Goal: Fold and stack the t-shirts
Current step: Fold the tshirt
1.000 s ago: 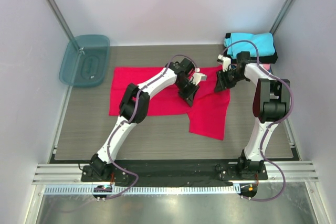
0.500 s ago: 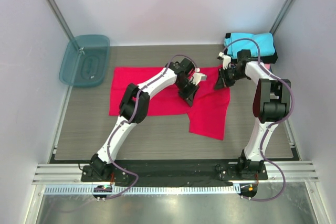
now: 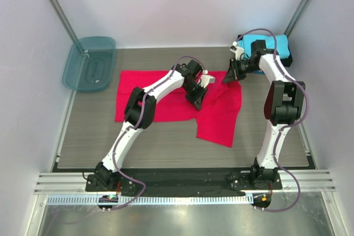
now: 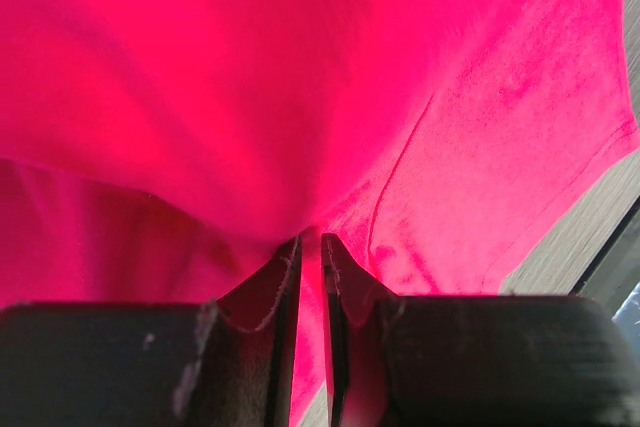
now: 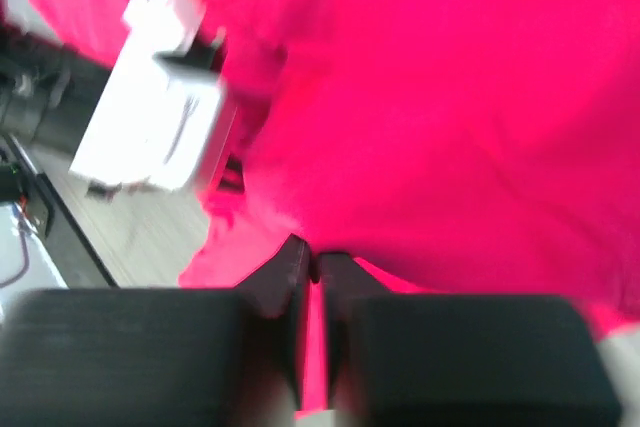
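The large bright red t-shirt (image 3: 166,95) lies spread over the middle of the table, one part hanging toward the front right. My left gripper (image 3: 198,99) is shut on a fold of the red cloth (image 4: 420,107) near its middle. My right gripper (image 3: 228,78) is shut on the red shirt's far right edge (image 5: 450,97). The cyan folded shirt (image 3: 268,45) sits on a dark one at the back right corner, behind my right arm. The pink shirt is hidden.
A translucent teal plastic bin (image 3: 89,63) stands at the back left corner against the wall. White walls enclose the table on three sides. The left gripper's white wrist body (image 5: 160,117) shows in the right wrist view.
My right gripper has moved back and a little left, pulling the red shirt's right edge toward the far side. My left gripper has shifted slightly back with its fold.
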{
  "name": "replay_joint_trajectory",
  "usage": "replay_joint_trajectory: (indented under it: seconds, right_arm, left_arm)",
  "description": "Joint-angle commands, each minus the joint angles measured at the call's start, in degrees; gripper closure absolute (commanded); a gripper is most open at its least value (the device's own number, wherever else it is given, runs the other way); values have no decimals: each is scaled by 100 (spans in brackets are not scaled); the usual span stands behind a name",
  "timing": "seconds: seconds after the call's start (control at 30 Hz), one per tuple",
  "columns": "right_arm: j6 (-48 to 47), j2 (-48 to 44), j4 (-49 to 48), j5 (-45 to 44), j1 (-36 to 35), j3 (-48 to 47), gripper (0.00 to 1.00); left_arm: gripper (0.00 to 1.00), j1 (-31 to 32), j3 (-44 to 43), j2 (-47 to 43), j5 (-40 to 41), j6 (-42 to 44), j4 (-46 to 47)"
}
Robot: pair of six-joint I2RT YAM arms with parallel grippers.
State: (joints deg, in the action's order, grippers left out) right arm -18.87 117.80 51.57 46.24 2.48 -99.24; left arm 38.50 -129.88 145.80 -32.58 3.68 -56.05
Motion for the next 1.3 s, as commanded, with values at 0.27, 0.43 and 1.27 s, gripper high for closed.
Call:
replay_joint_trajectory:
  seconds: [0.27,0.43,1.27]
  right_arm:
    - [-89,62,116,-413,-90,-448,50]
    - [-459,-678,-24,-615,147,378,50]
    - [-837,-952,19,-967,165,1056,50]
  left_arm:
    - [85,-62,104,-175,331,203,7]
    - [85,-62,69,-148,305,185,7]
    - [75,228,-617,-280,85,19,165]
